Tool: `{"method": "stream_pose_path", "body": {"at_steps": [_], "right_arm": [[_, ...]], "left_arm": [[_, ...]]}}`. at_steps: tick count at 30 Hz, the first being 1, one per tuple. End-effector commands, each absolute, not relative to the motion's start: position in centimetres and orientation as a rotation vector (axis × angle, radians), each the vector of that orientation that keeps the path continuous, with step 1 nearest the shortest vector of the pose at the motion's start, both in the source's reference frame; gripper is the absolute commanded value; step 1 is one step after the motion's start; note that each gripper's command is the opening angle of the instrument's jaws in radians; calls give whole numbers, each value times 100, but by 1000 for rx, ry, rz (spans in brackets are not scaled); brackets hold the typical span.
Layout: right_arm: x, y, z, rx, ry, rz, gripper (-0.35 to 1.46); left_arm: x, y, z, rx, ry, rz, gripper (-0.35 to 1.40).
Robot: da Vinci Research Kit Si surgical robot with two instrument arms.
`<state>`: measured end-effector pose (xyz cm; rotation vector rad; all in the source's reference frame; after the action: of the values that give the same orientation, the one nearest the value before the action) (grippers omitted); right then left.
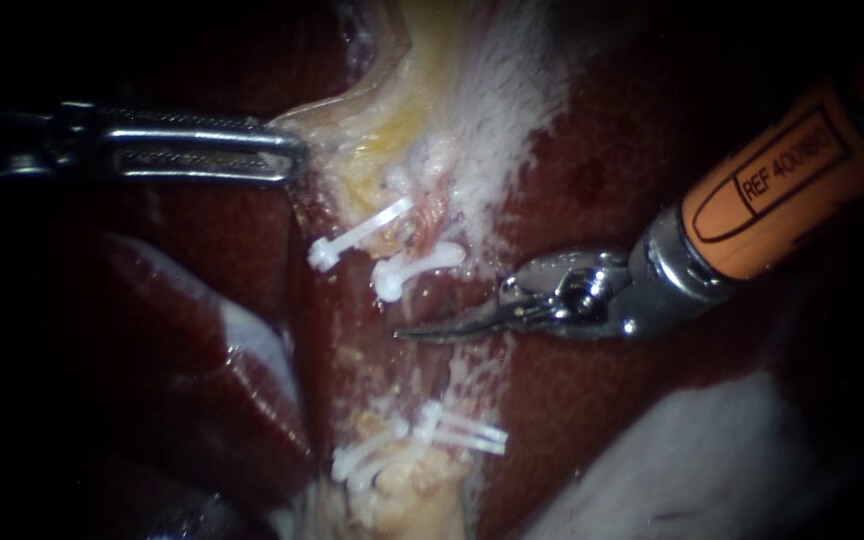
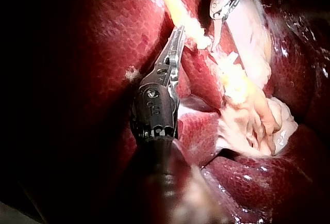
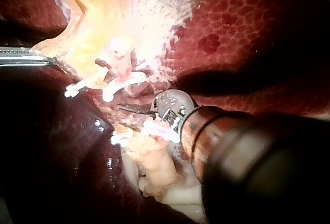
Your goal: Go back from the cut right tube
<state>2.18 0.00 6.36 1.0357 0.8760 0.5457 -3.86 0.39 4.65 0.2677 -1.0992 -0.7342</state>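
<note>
Hovering with curved blades shut, orange-shafted right instrument [image 1: 412, 331] is sitting just below white-clipped, pinkish cut right tube [image 1: 430, 238], not touching it; steel left instrument [image 1: 295, 155] is gripping pale yellowish tissue edge [image 1: 332, 118].

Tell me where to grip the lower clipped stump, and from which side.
Probably the pale stump just below its clips, from the left: it runs up-down in the endoscope view, so jaws cross it squarely, clear of the right instrument. The left instrument must first release the pale tissue edge.
</note>
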Motion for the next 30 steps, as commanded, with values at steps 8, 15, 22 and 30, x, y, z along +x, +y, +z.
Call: {"method": "stream_pose_path", "body": {"at_steps": [8,15,22,30], "right_arm": [[219,-1,635,1034,873,545,-35],[221,-3,634,1045,908,552,-35],[223,-7,630,1038,911,557,-21],[224,-6,630,1023,924,549,24]], "left_arm": [[-385,39,465,267,-1100,-734,-35],[-385,39,465,268,-1100,-734,-35],[-385,39,465,268,-1100,-734,-35],[-385,39,466,267,-1100,-733,-35]]}}
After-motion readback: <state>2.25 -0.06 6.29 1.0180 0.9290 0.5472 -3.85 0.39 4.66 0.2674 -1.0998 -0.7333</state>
